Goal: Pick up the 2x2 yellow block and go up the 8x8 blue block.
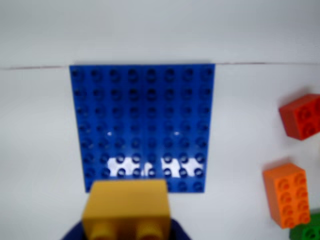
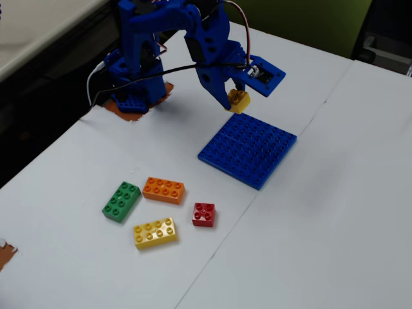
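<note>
Half done: claw (image 2: 237, 100) clamped on the 2x2 yellow block (image 2: 239, 99), held clear of the desk (image 2: 335, 212), just above the near edge of the 8x8 blue block (image 2: 248, 149); placing remains.

Yellow block (image 2: 239, 100), blue studded baseplate (image 2: 248, 149), red brick (image 2: 203, 214).

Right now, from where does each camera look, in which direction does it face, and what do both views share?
Wrist view: rides on the arm, looks down and forward over the 8x8 blue block; only dark blue pincer parts show beside the held 2x2 yellow block.
Fixed view: stands high off the table, looks down obliquely; only part of the blue arm shows.
Shared: baseplate, held yellow block, red brick, orange brick, green brick.
</note>
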`<action>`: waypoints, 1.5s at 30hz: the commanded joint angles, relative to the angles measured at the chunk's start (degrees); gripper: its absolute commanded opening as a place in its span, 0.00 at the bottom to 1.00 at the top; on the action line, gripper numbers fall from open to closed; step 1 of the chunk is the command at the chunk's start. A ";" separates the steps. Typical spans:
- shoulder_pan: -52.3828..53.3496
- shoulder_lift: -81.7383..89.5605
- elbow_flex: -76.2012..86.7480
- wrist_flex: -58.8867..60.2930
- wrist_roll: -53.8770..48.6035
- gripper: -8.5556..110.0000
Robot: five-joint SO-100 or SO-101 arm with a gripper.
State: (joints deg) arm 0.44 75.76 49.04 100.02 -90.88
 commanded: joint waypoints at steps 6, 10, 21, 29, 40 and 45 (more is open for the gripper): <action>0.70 -1.23 -1.41 -7.29 -0.53 0.07; 0.53 -3.87 -4.66 -8.61 -0.18 0.07; 0.18 -4.83 -6.24 -5.36 -1.76 0.07; 0.18 -3.78 -5.36 -3.43 -3.16 0.07; 0.26 -2.64 -3.43 -3.25 -3.96 0.07; 0.26 -2.55 -3.43 -3.08 -4.22 0.07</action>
State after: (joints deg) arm 0.70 69.96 45.88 96.59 -94.66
